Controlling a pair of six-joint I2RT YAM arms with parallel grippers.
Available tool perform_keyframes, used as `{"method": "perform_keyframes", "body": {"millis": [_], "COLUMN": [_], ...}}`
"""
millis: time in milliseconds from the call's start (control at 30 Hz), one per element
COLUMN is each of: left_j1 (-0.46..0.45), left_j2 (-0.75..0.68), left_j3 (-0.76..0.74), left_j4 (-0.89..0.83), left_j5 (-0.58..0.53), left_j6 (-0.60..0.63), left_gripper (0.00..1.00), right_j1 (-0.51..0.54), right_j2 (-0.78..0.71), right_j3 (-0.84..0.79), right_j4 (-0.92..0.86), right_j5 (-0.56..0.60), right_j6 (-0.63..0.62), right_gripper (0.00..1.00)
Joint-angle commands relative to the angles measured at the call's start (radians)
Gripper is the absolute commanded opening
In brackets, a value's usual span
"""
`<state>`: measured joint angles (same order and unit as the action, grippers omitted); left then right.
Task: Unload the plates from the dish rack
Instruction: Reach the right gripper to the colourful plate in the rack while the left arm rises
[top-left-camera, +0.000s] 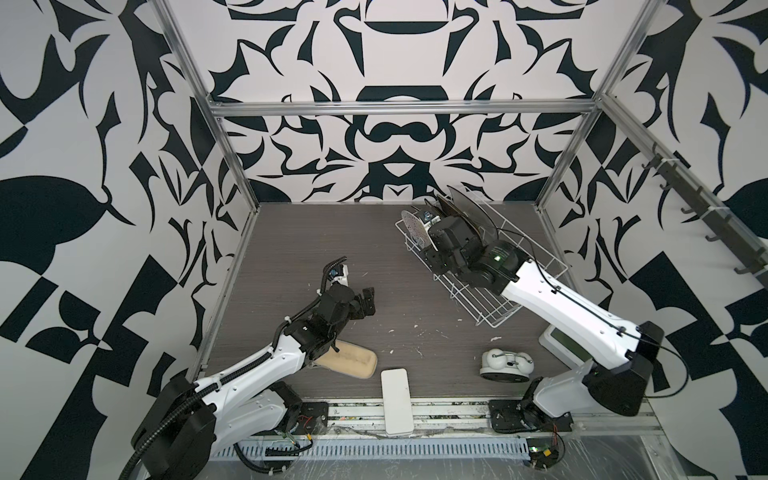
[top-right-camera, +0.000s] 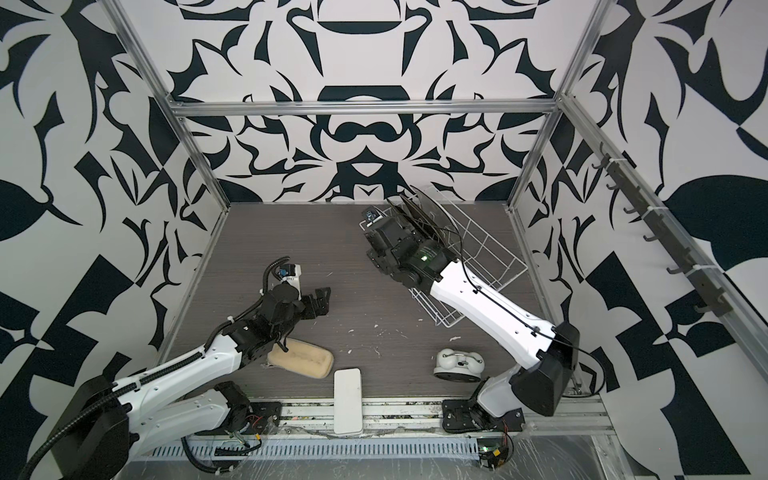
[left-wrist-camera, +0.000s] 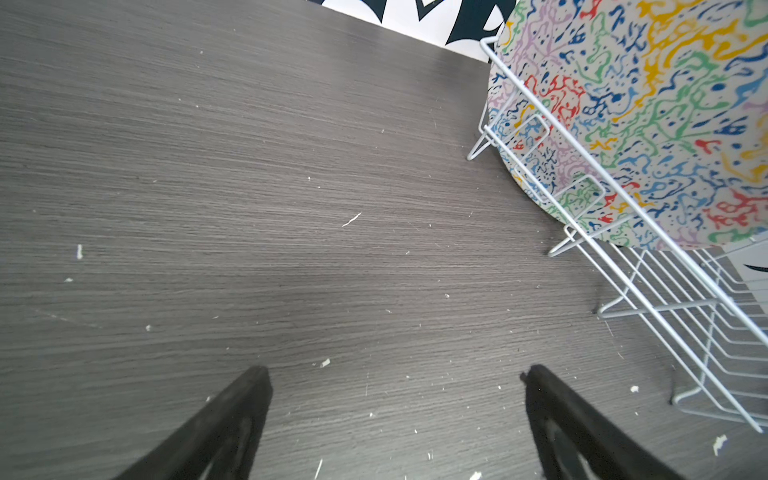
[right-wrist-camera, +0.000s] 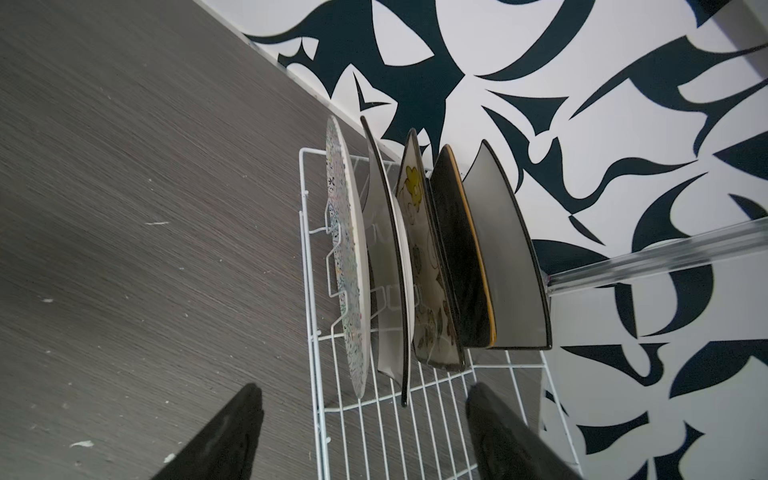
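Observation:
The white wire dish rack (top-left-camera: 490, 307) (top-right-camera: 490, 257) stands at the back right of the table in both top views. Several plates stand upright in its far end. The right wrist view shows a round squiggle plate (right-wrist-camera: 351, 257), a dark square one (right-wrist-camera: 388, 270), a cream flowered one (right-wrist-camera: 424, 257) and two more dark ones (right-wrist-camera: 461, 257). My right gripper (right-wrist-camera: 365, 390) is open just above the rack, and the near edges of the squiggle and dark plates lie between its fingertips, untouched. My left gripper (left-wrist-camera: 397, 370) (top-left-camera: 365, 301) hangs open over bare table, left of the rack, facing the squiggle plate (left-wrist-camera: 648, 124).
A beige sponge (top-left-camera: 353, 361) lies under the left arm. A white block (top-left-camera: 396, 399) lies at the front edge. A white twin-knob object on a black base (top-left-camera: 505, 363) and a white device (top-left-camera: 563, 340) sit front right. The patterned wall is close behind the rack.

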<state>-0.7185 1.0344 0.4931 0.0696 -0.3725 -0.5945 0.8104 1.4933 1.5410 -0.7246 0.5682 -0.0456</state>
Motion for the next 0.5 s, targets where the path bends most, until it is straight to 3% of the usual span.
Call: {"method": "perform_keyframes", "body": {"millis": [0, 333, 467], "left_j1": [-0.003, -0.002, -0.002], "left_j2": [-0.044, -0.052, -0.064], "left_j3": [0.011, 0.013, -0.047], "left_j4": [-0.04, -0.041, 0.057], "left_j5": [-0.008, -0.02, 0.011], "left_j6": [0.0, -0.003, -0.046], "left_gripper": [0.99, 0.99, 0.99], "right_j1": [0.0, -0.011, -0.021], "right_j2": [0.042, 0.235, 0.303], "right_j3": [0.097, 0.281, 0.355], "right_j4": [-0.029, -0.121, -0.153], "right_j5": [0.06, 0.108, 0.118], "right_j6": [-0.028, -0.061, -0.071], "right_gripper": [0.75, 0.66, 0.61]}}
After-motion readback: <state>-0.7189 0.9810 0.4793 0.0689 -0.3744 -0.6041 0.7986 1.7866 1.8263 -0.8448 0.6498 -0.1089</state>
